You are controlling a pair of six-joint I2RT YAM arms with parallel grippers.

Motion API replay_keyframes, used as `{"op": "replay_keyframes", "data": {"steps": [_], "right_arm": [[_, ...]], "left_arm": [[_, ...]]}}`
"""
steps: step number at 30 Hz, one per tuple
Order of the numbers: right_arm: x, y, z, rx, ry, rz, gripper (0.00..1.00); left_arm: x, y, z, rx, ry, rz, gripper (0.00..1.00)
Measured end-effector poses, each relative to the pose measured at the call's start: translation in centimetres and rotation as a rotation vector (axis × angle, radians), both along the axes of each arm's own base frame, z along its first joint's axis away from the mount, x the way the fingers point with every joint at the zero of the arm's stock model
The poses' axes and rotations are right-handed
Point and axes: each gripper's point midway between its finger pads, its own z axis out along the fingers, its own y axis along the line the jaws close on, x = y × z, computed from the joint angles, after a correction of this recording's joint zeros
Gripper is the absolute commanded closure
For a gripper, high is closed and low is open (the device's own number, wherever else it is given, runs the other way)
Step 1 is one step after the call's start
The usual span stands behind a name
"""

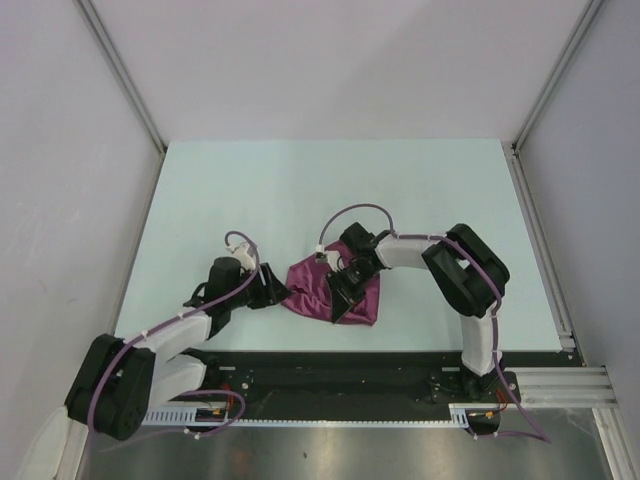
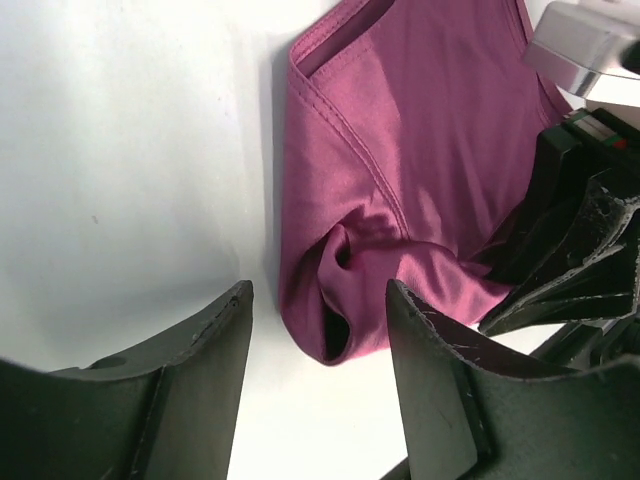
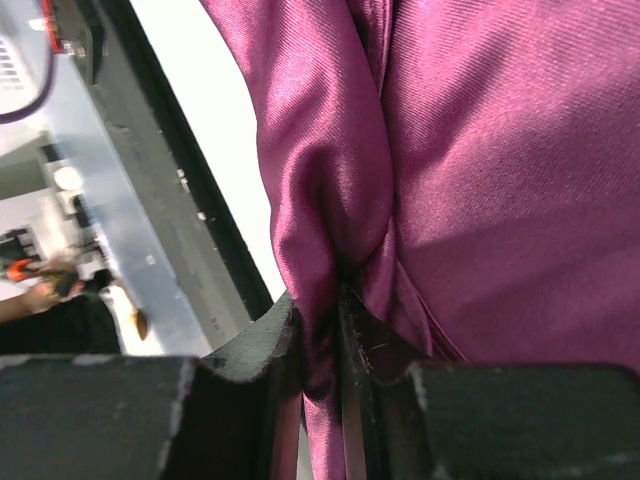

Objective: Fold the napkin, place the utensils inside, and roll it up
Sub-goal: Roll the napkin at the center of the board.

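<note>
The plum napkin (image 1: 312,288) lies bunched on the pale table near its front edge. My right gripper (image 1: 345,290) is shut on a fold of the napkin (image 3: 320,180), pinched tight between its two fingers (image 3: 265,350). My left gripper (image 1: 272,290) is open and empty just left of the cloth. In the left wrist view its jaws stand wide apart, with the napkin's rounded, folded corner (image 2: 345,300) just ahead of them. The right gripper's black fingers (image 2: 590,250) show at that view's right edge. The orange spoon is not visible in any view.
The black front rail (image 1: 330,365) runs along the table's near edge, close below the napkin. White walls enclose the table (image 1: 300,190) on the left, back and right.
</note>
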Motion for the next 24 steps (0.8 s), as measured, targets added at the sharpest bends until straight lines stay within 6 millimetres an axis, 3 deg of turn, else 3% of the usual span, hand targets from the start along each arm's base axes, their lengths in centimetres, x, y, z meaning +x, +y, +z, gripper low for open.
{"op": "replay_keyframes", "data": {"steps": [8, 13, 15, 18, 22, 24], "right_arm": [[-0.1, -0.2, -0.1, 0.038, 0.113, -0.009, 0.81], [-0.3, -0.4, -0.1, 0.04, 0.136, -0.007, 0.8], [-0.3, -0.4, -0.1, 0.038, 0.141, -0.007, 0.79], [-0.4, -0.4, -0.1, 0.036, 0.144, -0.007, 0.73], [-0.5, -0.5, 0.3, 0.021, 0.168, -0.017, 0.53], [-0.5, -0.5, 0.7, 0.012, 0.176, -0.028, 0.49]], "left_arm": [[0.8, -0.8, -0.4, -0.025, -0.011, -0.021, 0.44], [1.2, -1.2, -0.7, -0.042, -0.01, -0.027, 0.58], [1.3, -1.3, -1.0, -0.047, -0.005, -0.028, 0.72], [1.4, -1.6, -1.5, -0.055, 0.008, -0.033, 0.95], [1.4, -1.9, -1.5, -0.068, 0.013, -0.05, 1.0], [1.4, -2.0, -1.5, -0.069, 0.018, -0.054, 1.0]]}}
